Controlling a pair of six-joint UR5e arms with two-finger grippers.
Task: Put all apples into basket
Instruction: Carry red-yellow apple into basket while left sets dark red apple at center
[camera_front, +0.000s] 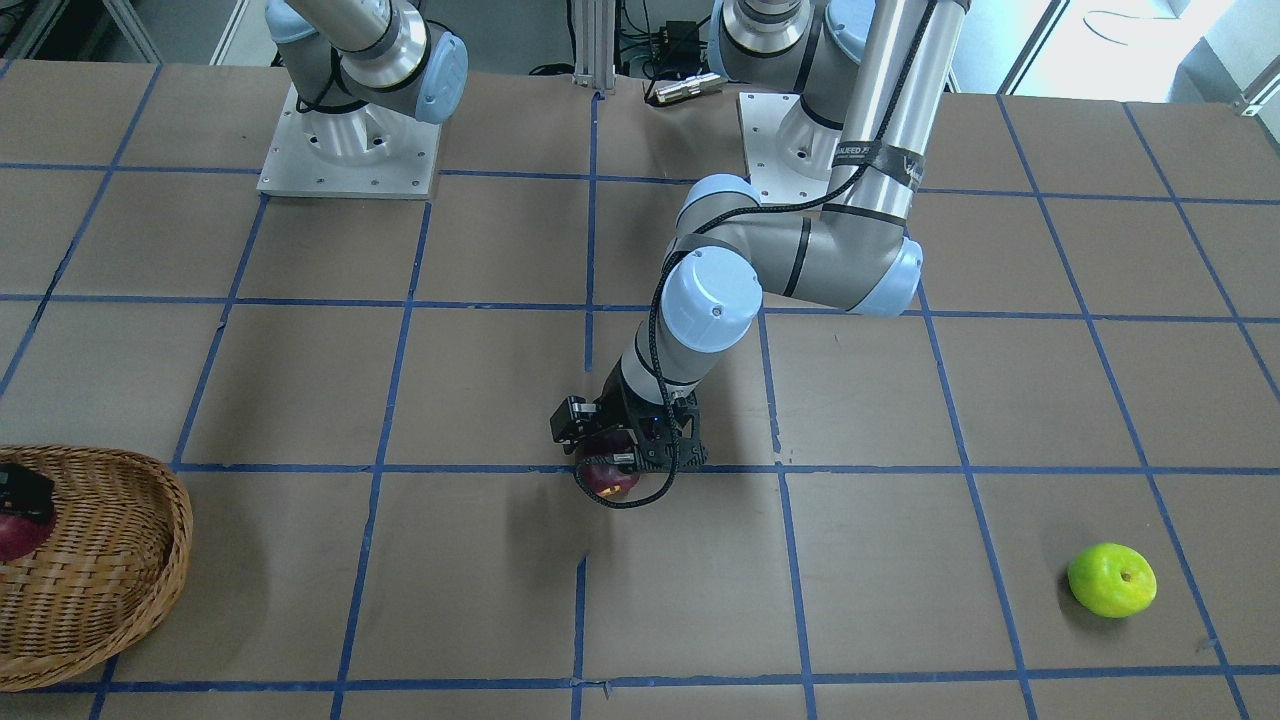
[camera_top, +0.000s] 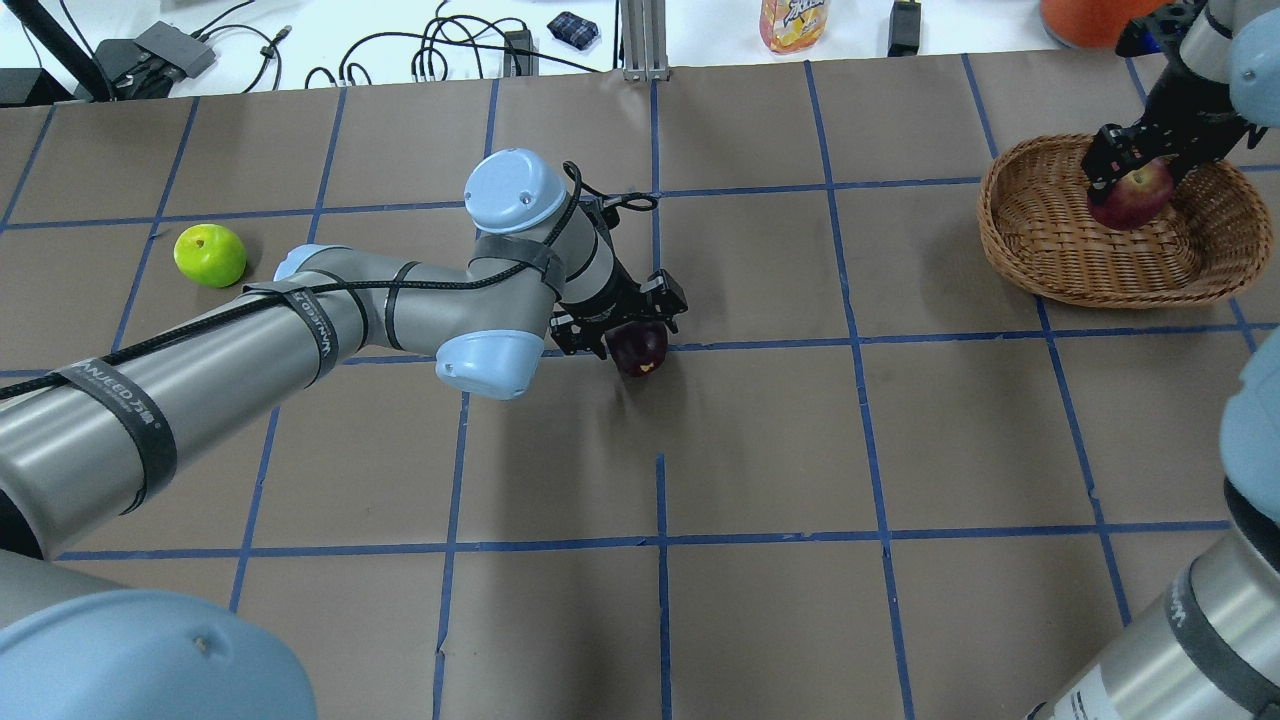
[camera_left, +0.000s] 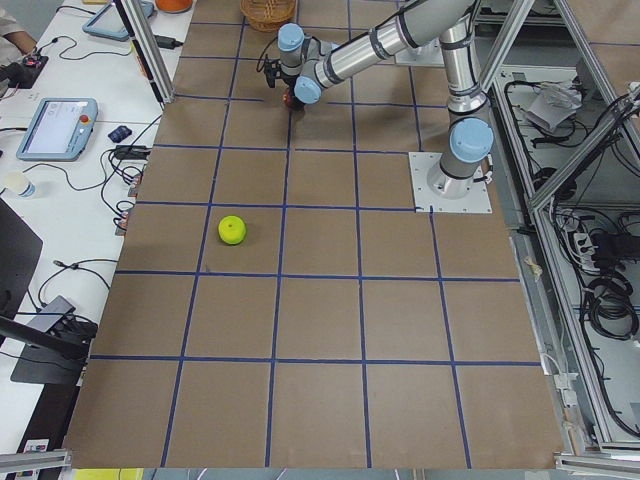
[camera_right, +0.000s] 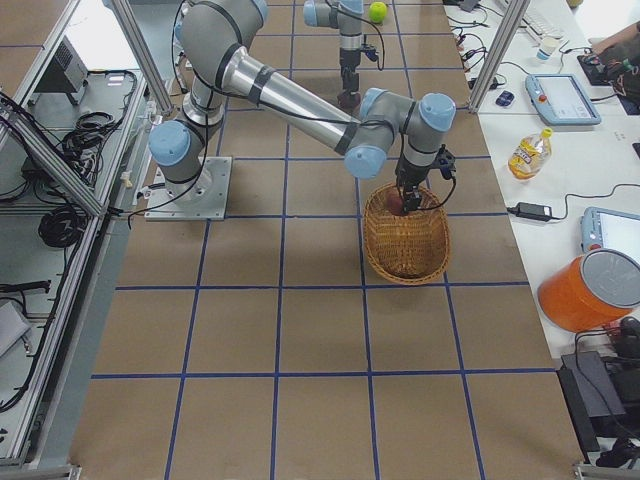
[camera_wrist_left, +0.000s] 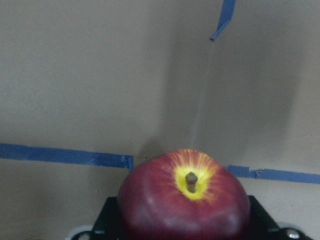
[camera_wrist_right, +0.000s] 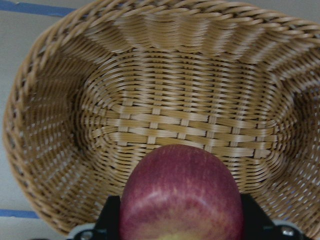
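Observation:
My left gripper (camera_top: 632, 335) is shut on the dark maroon apple (camera_top: 640, 349) with a yellow patch around its stem (camera_wrist_left: 184, 200), near the middle of the table and low over a blue tape line. My right gripper (camera_top: 1135, 175) is shut on the red apple (camera_top: 1132, 198) and holds it over the wicker basket (camera_top: 1040, 240), well above the woven bottom (camera_wrist_right: 200, 100). The lime green apple (camera_top: 210, 255) lies alone on the table at the far left, apart from both grippers. It also shows in the front view (camera_front: 1111, 580).
The basket stands near the table's far right corner. Beyond the far edge lie cables, a juice bottle (camera_top: 793, 22) and an orange tub (camera_top: 1085, 15). Both arm base plates (camera_front: 350, 140) are on the robot's side. Brown paper with blue tape lines covers the table.

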